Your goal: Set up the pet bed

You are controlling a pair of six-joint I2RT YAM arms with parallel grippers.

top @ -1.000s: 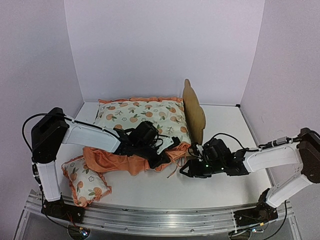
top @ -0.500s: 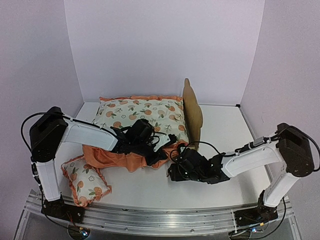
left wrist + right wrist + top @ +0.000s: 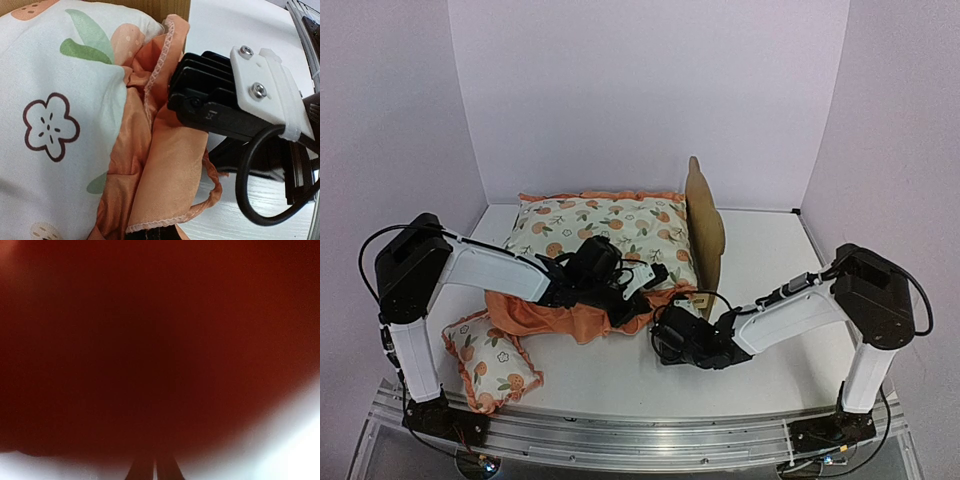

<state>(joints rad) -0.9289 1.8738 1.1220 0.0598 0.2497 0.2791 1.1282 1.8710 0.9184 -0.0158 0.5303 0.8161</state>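
The pet bed [image 3: 705, 228] stands at the back with its plywood headboard upright; the rest of the frame is hidden under the fruit-print mattress cushion [image 3: 605, 230]. The cushion's orange ruffle [image 3: 555, 318] hangs over the near side. My left gripper [image 3: 623, 300] is shut on that ruffle [image 3: 165, 185], which runs down into its jaws [image 3: 157, 233]. My right gripper [image 3: 665, 338] presses into the ruffle's near right corner. In the right wrist view, dark orange cloth fills the frame, and the fingers [image 3: 142, 471] stand almost together on it.
A small matching pillow [image 3: 492, 362] lies at the near left by the left arm's base. White walls close in the table at the back and on both sides. The right arm's black body [image 3: 220, 107] sits just right of the left wrist camera.
The right arm has swung left from beside the headboard to the ruffle's corner, and its jaws have closed. The left gripper has kept its hold and shifted slightly left.
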